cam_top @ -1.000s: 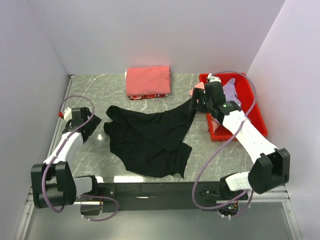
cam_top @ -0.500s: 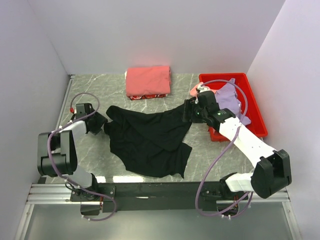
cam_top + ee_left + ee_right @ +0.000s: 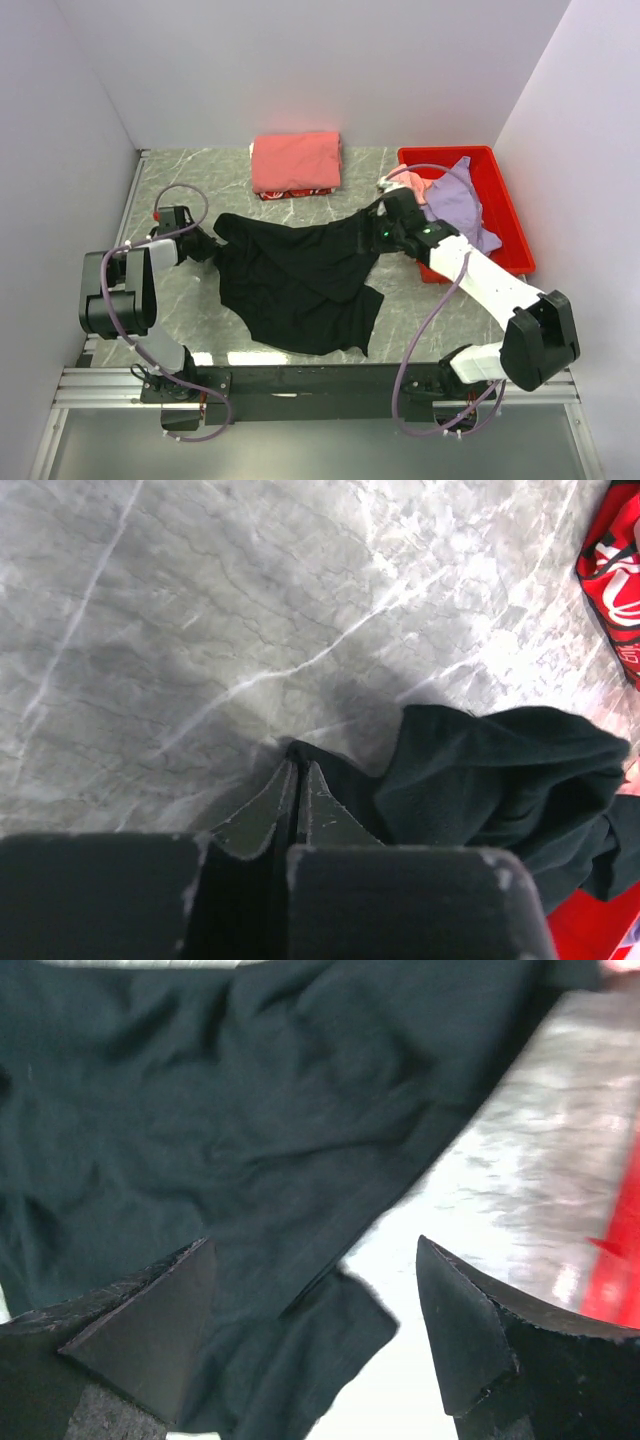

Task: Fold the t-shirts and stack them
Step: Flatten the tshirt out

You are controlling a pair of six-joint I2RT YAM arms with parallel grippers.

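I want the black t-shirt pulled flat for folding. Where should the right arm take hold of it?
I'd pinch the black t-shirt at its front right edge, coming down from above with the right gripper. That thin edge lies flat on the table, opposite the left gripper.

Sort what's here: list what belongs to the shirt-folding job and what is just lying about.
Job: large black cloth t-shirt, spread in the middle; folded coral-red cloth shirt, at the back; lavender cloth shirt; pink cloth shirt.
Just lying about: rectangular red plastic bin holding the last two; grey marble tabletop.
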